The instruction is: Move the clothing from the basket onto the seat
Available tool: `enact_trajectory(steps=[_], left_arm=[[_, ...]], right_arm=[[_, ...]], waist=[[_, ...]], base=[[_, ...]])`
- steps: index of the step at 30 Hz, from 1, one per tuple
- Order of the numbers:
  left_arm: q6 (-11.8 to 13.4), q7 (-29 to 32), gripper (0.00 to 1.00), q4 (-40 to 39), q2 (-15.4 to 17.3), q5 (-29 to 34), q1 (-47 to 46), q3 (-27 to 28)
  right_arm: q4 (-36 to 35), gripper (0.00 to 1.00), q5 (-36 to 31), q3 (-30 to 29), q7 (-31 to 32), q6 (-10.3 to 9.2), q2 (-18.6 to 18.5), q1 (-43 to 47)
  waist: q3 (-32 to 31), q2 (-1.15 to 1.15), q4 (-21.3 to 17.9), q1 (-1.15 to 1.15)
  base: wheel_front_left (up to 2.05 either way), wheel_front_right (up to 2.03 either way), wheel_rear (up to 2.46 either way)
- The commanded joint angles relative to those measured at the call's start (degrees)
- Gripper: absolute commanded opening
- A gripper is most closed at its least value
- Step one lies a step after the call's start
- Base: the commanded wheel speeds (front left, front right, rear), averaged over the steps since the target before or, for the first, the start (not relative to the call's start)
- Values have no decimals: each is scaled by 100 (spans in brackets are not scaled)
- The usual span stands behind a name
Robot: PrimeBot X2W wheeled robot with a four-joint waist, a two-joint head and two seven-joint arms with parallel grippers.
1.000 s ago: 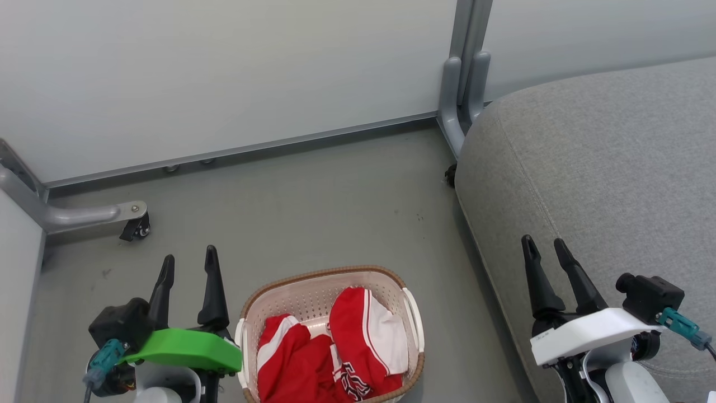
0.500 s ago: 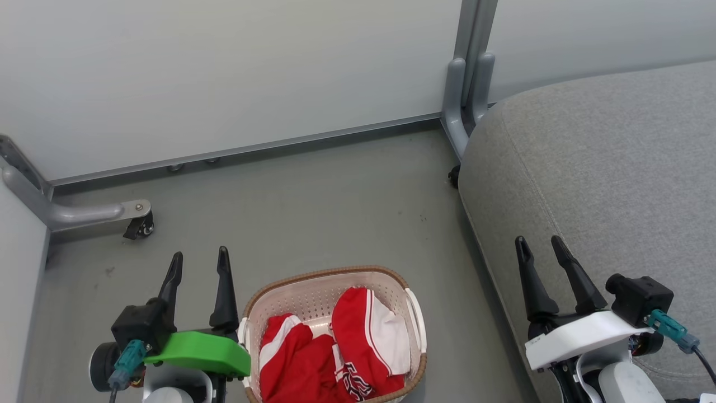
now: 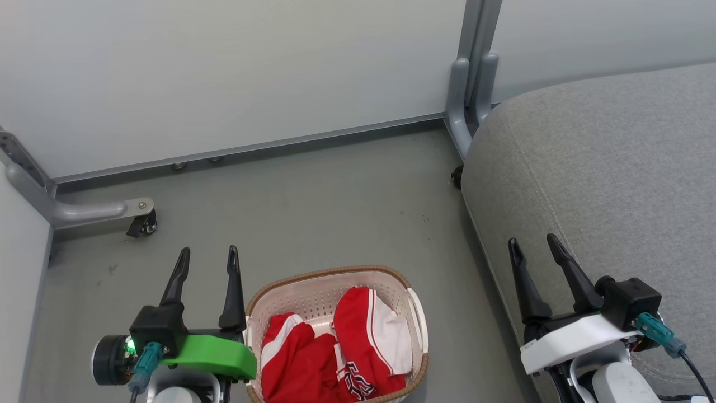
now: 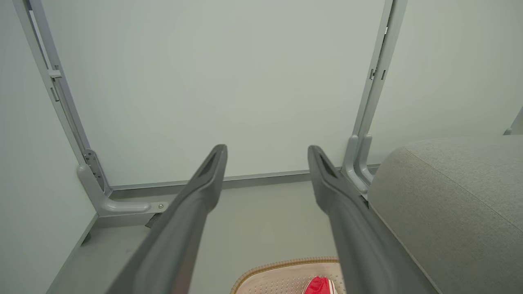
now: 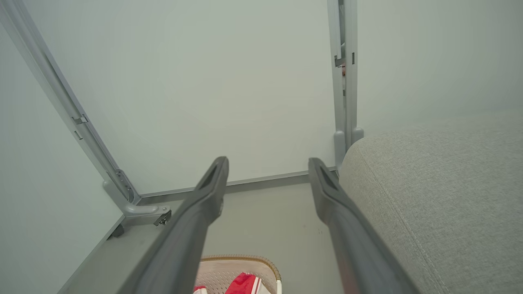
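Observation:
The cream basket (image 3: 313,280) with its brown rim sits on the grey floor at the bottom centre of the head view. Red clothing (image 3: 341,352) with white stripes and a numbered print lies bunched inside it. The basket rim (image 4: 286,265) and a red scrap (image 4: 320,286) peek in at the bottom of the left wrist view, and the basket (image 5: 237,265) also in the right wrist view. The grey seat (image 3: 604,184) fills the right side. My left gripper (image 3: 207,260) stands open just left of the basket. My right gripper (image 3: 531,246) is open over the seat's front edge, holding nothing.
Pale partition panels (image 3: 224,73) close off the back and left. A grey foot with a caster (image 3: 142,221) juts onto the floor at left, and a grey upright post (image 3: 472,84) stands by the seat's corner. Bare floor (image 3: 313,207) lies beyond the basket.
The left gripper has shifted right, closer to the basket, and its wrist has rolled. The right gripper has drifted slightly left. The head view has shifted a little.

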Motion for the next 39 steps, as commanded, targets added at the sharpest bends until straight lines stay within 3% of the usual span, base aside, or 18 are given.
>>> enact_trajectory(steps=[1, 13, 39], left_arm=[[33, -47, 100, -30, 41, 136, -39, -11], [38, -169, 100, 46, 44, 497, -8, -88], [-49, -150, 100, 202, 42, 212, -64, -90]], right_arm=[[-21, 100, -140, 12, -55, 2, -35, -51], [14, 100, -592, 54, -172, 2, -39, -34], [201, 100, -469, 52, -165, 1, -39, -100]], waist=[[2, 0, 5, 0], [-11, 0, 37, 0], [2, 0, 27, 0]], base=[[0, 0, 0], [0, 0, 0], [0, 0, 0]])
